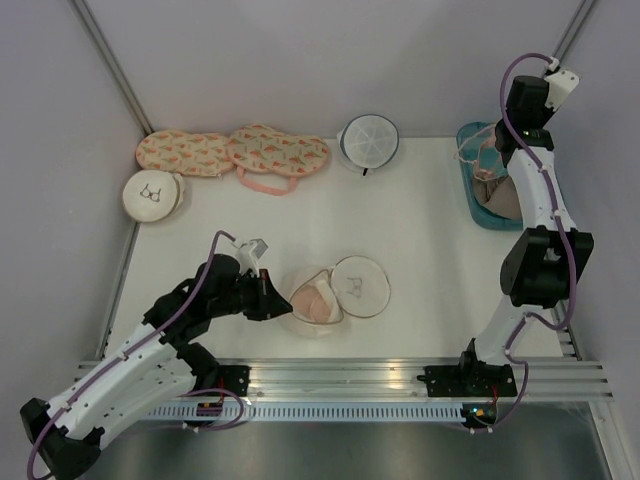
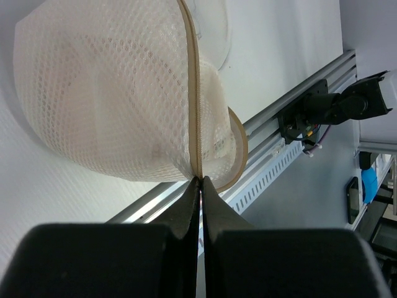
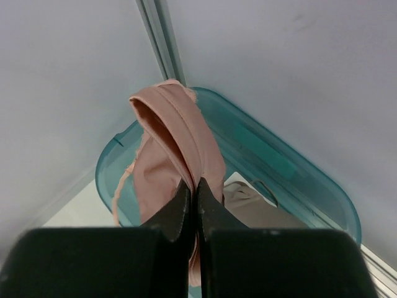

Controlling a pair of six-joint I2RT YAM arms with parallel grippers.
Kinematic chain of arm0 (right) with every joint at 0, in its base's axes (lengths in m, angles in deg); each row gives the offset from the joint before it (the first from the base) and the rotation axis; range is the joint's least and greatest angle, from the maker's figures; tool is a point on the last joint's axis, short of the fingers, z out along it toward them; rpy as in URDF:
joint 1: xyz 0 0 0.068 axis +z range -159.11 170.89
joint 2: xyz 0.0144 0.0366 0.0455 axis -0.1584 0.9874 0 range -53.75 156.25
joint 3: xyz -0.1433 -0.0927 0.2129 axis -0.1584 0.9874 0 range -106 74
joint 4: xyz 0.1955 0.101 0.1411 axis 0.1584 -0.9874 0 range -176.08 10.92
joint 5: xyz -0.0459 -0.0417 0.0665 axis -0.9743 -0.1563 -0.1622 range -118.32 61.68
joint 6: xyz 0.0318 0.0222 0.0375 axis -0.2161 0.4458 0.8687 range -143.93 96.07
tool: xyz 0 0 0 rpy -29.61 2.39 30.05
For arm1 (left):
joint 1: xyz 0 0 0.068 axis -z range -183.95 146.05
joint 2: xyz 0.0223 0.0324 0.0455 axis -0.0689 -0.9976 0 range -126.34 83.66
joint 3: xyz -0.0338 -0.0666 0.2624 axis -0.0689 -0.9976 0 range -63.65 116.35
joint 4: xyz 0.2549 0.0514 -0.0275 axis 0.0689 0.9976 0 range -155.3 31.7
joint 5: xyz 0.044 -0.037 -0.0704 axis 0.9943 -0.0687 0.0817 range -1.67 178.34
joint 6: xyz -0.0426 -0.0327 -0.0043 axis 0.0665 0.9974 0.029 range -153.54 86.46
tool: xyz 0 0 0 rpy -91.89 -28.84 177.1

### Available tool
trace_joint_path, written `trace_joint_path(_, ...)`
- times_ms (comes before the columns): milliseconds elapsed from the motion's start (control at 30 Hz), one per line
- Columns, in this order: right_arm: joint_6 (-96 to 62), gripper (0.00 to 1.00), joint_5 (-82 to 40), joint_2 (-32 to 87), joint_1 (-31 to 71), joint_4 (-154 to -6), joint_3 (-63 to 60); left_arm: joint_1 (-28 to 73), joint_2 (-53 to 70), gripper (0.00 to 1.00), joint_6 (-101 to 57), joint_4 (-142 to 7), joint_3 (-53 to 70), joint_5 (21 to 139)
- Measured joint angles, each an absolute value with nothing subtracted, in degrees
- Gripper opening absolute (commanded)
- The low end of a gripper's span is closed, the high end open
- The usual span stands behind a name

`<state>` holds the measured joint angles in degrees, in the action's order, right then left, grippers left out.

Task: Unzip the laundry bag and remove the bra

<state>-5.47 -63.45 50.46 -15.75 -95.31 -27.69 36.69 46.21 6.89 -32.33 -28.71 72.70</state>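
Observation:
The laundry bag (image 1: 360,285) lies open in two round halves at the middle of the table, its lid showing the small bra outline. A pinkish shape shows in the left half (image 1: 318,302); I cannot tell what it is. My left gripper (image 1: 282,300) is shut on the bag's zipper rim (image 2: 193,112), with the cream mesh (image 2: 105,93) bulging ahead of the fingertips (image 2: 200,180). At the far right my right gripper (image 3: 194,184) is shut on the pale pink bra (image 3: 177,133), which hangs over the teal tray (image 3: 298,171). From above, the bra (image 1: 484,158) shows beside that arm.
A tan-grey bra (image 3: 263,205) lies in the teal tray (image 1: 470,190). Along the back stand a white mesh round bag (image 1: 369,141), two peach patterned pouches (image 1: 235,153) and a second round cream bag (image 1: 152,194). The metal rail (image 1: 400,375) runs along the near edge.

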Motion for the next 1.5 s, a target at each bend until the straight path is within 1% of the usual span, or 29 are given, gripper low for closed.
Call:
trace_joint_path(200,-5.7,0.01,-62.1,60.4,-17.5,-95.4,-34.4,36.7,49.8,0.02,7.9,-30.2,-28.6,72.8)
trace_joint_path(233,-5.8,0.12,-61.6,62.0,-17.7,-95.7,-36.0,36.7,50.1,0.02,8.0,-29.9,-28.6,72.8)
trace_joint_path(300,-5.5,0.55,-60.7,64.9,-18.1,-96.1,-39.2,36.7,50.6,0.02,8.2,-29.2,-28.5,73.0)
trace_joint_path(333,-5.2,0.98,-60.2,66.2,-18.3,-96.4,-40.3,36.7,50.7,0.02,8.3,-28.9,-28.4,73.1)
trace_joint_path(400,-5.6,0.98,-60.0,67.1,-18.5,-96.7,-40.0,36.7,50.6,0.02,8.5,-28.6,-28.4,73.2)
trace_joint_path(467,-5.3,0.98,-59.8,66.5,-18.7,-96.0,-37.1,36.7,50.4,0.02,8.5,-28.5,-28.3,73.2)
trace_joint_path(567,-4.6,0.98,-58.3,62.7,-18.6,-94.5,-28.1,36.7,50.2,0.02,8.5,-28.2,-28.3,73.2)
trace_joint_path(700,-3.9,0.98,-54.4,55.0,-17.1,-94.4,-19.4,36.7,50.4,0.02,8.5,-28.1,-28.3,73.3)
trace_joint_path(767,-3.6,0.98,-53.1,48.3,-14.1,-94.2,-14.7,36.7,50.5,0.02,8.5,-28.1,-28.3,73.7)
trace_joint_path(833,-3.1,0.98,-53.3,40.4,-8.2,-93.5,-9.3,36.7,50.8,0.02,8.5,-28.1,-28.3,74.5)
trace_joint_path(967,-0.6,0.98,-54.1,25.4,11.4,-90.5,3.1,36.7,51.5,0.02,8.5,-28.1,-28.3,76.0)
trace_joint_path(1033,2.2,0.98,-54.2,19.8,19.1,-89.3,11.3,36.7,51.7,0.02,8.5,-28.1,-28.3,76.6)
trace_joint_path(1133,6.8,0.98,-56.9,15.6,26.5,-90.7,22.0,36.7,51.7,0.02,8.5,-28.1,-28.3,77.6)
trace_joint_path(1267,14.2,0.98,-60.0,14.1,37.8,-93.7,33.4,36.7,51.9,0.02,8.5,-28.1,-28.4,78.8)
trace_joint_path(1500,27.3,0.98,-62.4,7.5,50.2,-94.5,45.1,36.7,52.0,0.02,8.7,-28.4,-29.9,80.7)
